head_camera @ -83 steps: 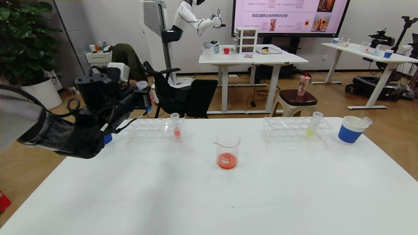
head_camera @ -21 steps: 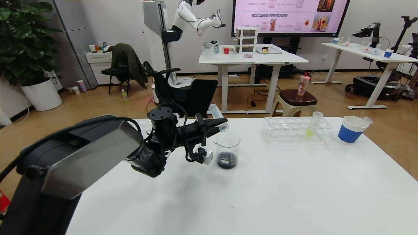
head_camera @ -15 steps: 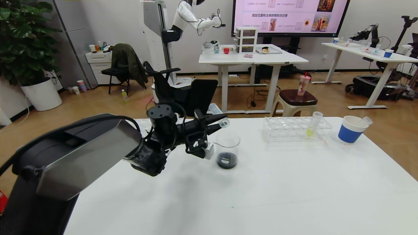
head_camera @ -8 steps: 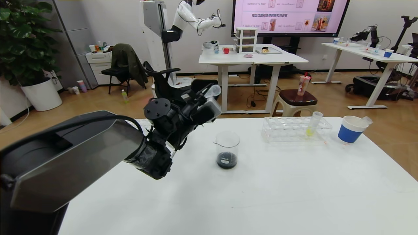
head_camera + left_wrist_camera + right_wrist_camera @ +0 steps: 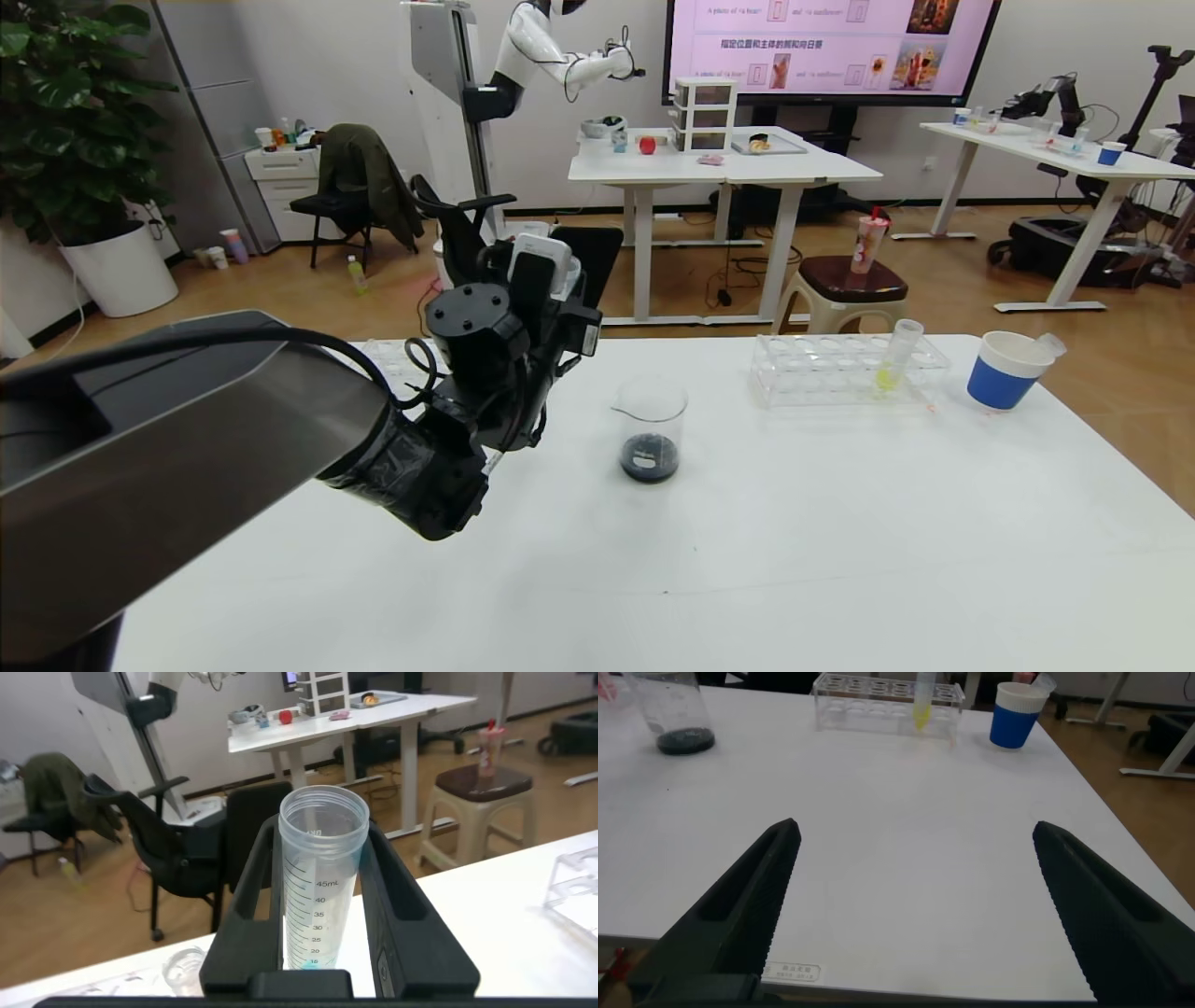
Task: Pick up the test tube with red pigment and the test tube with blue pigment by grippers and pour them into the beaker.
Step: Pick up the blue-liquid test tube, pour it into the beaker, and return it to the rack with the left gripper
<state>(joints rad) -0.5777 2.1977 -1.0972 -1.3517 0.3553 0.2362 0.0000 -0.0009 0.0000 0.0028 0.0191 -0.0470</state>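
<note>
My left gripper (image 5: 551,285) hovers above the table's far edge, left of the beaker (image 5: 651,427). In the left wrist view it (image 5: 322,840) is shut on the test tube with blue pigment (image 5: 320,887). The tube stands upright, nearly empty, with a blue trace at its tip. The beaker holds dark liquid and also shows in the right wrist view (image 5: 677,714). My right gripper (image 5: 915,845) is open and empty over the table's near right part. It is out of the head view. No tube with a deep red tip shows.
A clear rack (image 5: 840,371) holding a yellow-green tube (image 5: 892,362) stands at the far right. Beside it is a blue-banded cup (image 5: 1001,371) with a clear tube leaning in it. Another rack (image 5: 387,359) sits partly behind my left arm. A chair stands beyond the table.
My left gripper has swung the tube back from its tilt over the beaker to upright and drawn away to the left. The beaker's liquid, orange-red earlier, is now dark.
</note>
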